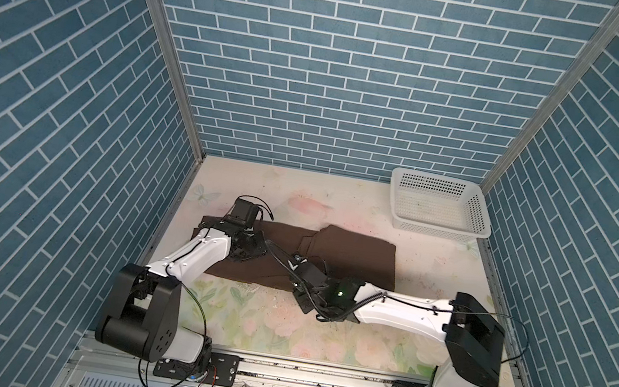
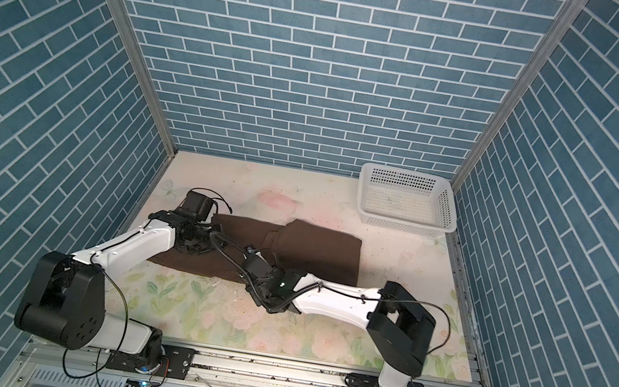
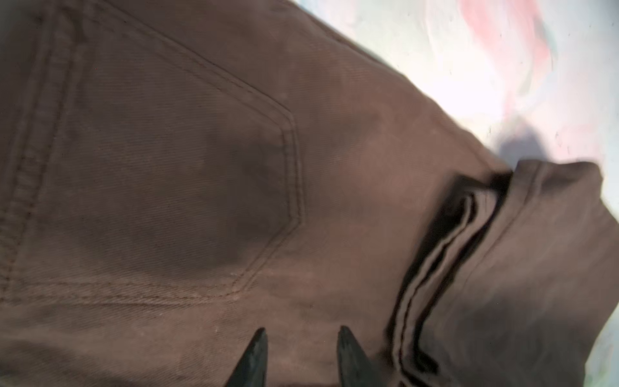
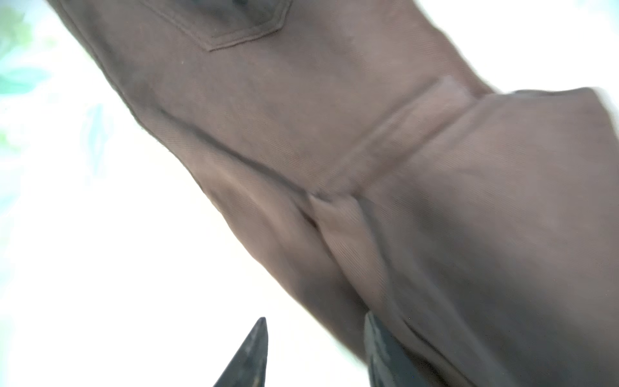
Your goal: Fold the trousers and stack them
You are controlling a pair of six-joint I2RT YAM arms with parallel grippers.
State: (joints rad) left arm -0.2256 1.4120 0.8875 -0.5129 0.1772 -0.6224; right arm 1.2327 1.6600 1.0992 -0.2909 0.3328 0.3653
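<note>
A: Bottom of the frame, nearest: metal rail (image 1: 313, 374), both arm bases bolted to it. The flowered table (image 1: 270, 323) starts just beyond.

B: Left pincer?

A: Left pincer (image 3: 300, 336), wrist view: two black tips standing apart, bare cloth between them, nothing pinched. It hangs low over the trousers (image 3: 335, 201), near a stitched back pocket (image 3: 174, 167).

B: And the right?

A: Right pincer (image 4: 315, 321) is parted too and holds nothing. One fingertip (image 4: 258, 345) is over bare table, the other at the cloth's edge. I cannot tell whether it touches; the view is blurred.

B: Where does the garment sit?

A: In both top views the trousers (image 1: 356, 256) (image 2: 315, 252) lie flat on the table at centre frame, slightly left of middle, running left to right. The right half carries a layer folded over on top, and its edge makes a slanted step near the middle. The left arm comes in over the left end. The right arm reaches across to the near edge at mid-length.

B: Farther back?

A: White perforated basket (image 1: 441, 229) (image 2: 404, 223), upper right of the table by the back corner, well apart from the trousers. Behind it all are blue brick-pattern walls (image 1: 338, 81).
</note>
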